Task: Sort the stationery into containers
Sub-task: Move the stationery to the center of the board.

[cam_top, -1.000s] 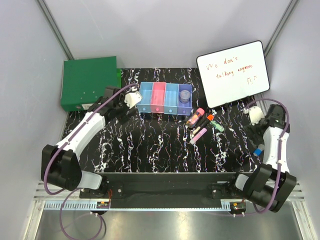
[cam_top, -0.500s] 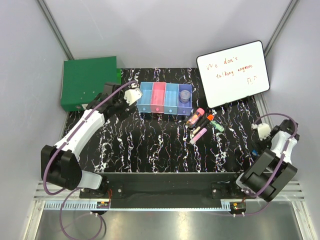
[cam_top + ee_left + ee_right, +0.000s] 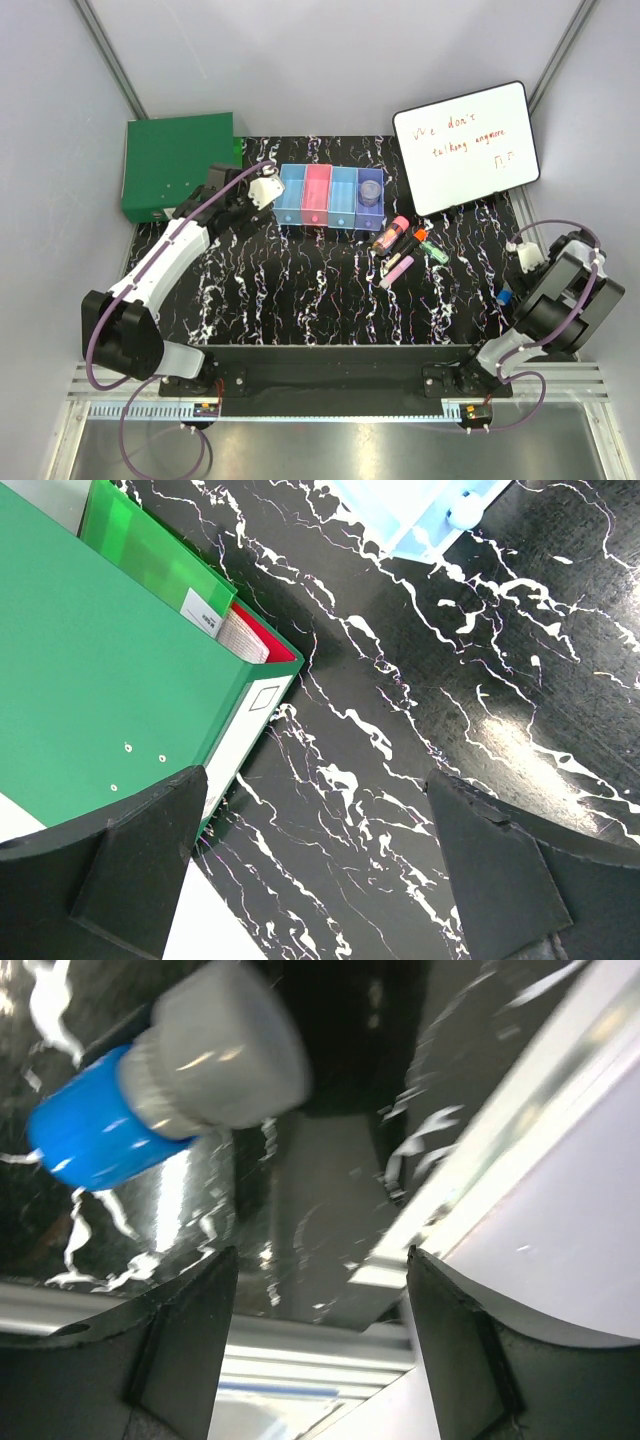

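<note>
ok so the bit that matters here imo is the blue piece vs the right jaws. The right arm is folded up tight at the right edge of the counter. The blue piece sits on the counter just beside it, well apart from the other stationery. The right wrist view is pretty blurry, but the right jaws are spread with nothing between them. The piece isn't in the gap, it's off up and to the left, past the left-hand finger as that view shows it. Its long axis runs diagonal there, blue end low-left and grey cap high-right. So I'd guess the jaws have to shift over and maybe twist to close across the short way, not end to end. The right arm is clearly the nearer one for this, and for the marker pile mid-counter too. The left arm is over by the left end of the bins. The left jaws are also spread and empty, over bare counter between the green box and a corner of the first blue bin. One disc sits in the purple bin, the rest isn't sorted yet. The piece looks round, so a nudge might roll it off that edge.
</note>
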